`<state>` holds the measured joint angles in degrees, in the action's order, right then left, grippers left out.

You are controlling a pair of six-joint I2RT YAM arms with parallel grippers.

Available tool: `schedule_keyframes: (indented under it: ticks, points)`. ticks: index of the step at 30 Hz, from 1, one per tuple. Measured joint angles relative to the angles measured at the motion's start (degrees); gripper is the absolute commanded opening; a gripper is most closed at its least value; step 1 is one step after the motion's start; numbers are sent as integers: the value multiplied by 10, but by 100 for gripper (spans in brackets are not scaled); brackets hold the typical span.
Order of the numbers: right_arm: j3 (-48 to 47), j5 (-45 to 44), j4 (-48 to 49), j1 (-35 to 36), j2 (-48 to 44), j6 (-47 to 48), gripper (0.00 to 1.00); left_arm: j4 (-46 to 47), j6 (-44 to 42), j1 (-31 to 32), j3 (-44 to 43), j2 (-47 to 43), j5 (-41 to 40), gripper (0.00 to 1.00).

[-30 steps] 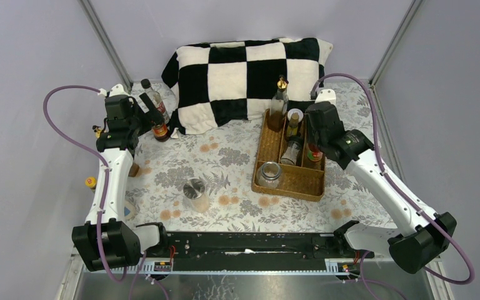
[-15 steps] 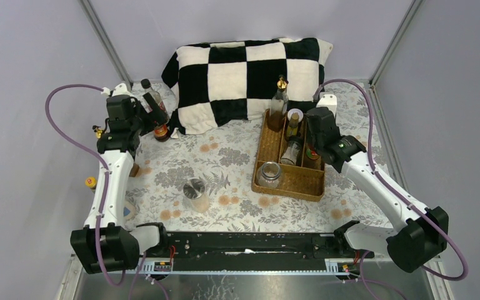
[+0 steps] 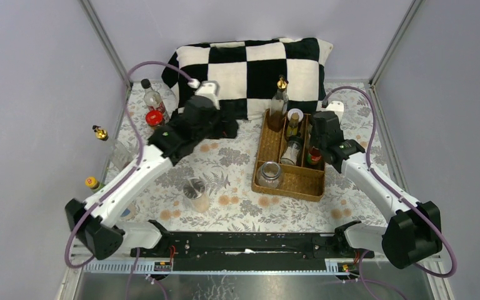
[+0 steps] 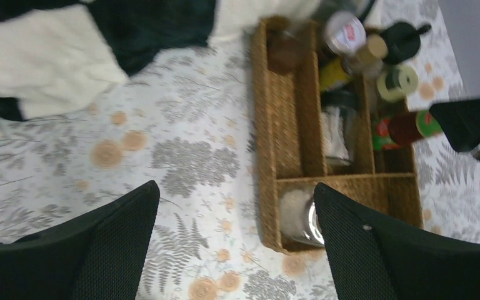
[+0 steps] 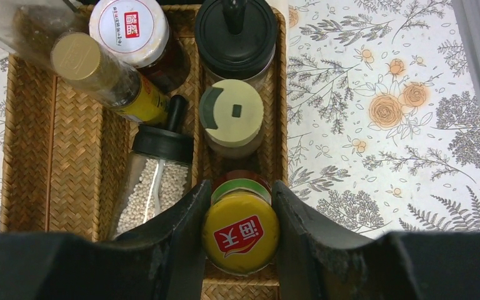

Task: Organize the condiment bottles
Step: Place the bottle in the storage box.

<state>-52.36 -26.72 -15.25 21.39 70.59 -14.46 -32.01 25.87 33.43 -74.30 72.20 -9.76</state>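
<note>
My right gripper (image 5: 242,185) is shut on a yellow-capped bottle (image 5: 240,232) standing in the right compartment of the wicker tray (image 3: 262,145). Beside it in the tray are a pale-lidded jar (image 5: 232,114), a black-capped jar (image 5: 236,30), a jar of white pellets (image 5: 153,181), a gold-topped bottle (image 5: 103,75) and a clear jar (image 3: 269,174). My left gripper (image 4: 236,187) hangs open and holds nothing above the cloth left of the tray. A red-capped bottle (image 3: 154,117) and a clear black-capped bottle (image 3: 152,97) stand at the far left. A short jar (image 3: 195,194) sits mid-table.
A black-and-white checked pillow (image 3: 250,69) lies at the back, just behind my left gripper (image 3: 226,127). A small gold-topped bottle (image 3: 100,132) and a yellow-capped one (image 3: 91,182) stand along the left edge. A tall gold-topped bottle (image 3: 280,100) rises from the tray's far corner.
My left arm has swung right, from the bottles at the far left to the middle of the table, leaving the red-capped bottle standing. The right gripper stays shut on its bottle.
</note>
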Motion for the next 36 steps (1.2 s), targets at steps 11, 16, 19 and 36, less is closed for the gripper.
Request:
schedule_keyframes:
  ticks: [11, 16, 19, 36]
  points:
    - [12, 24, 32, -21, 0, -4, 58, -31, 21, 185, -134, 210, -92, 96]
    - [8, 34, 31, -21, 0, -7, 79, -41, 23, 216, -201, 279, -103, 95]
    - [0, 39, 26, -21, -1, -9, 92, -43, 25, 221, -228, 310, -104, 91]
    - [-136, 40, -98, -21, -99, -1, 93, -64, 18, 220, -374, 502, -96, 76]
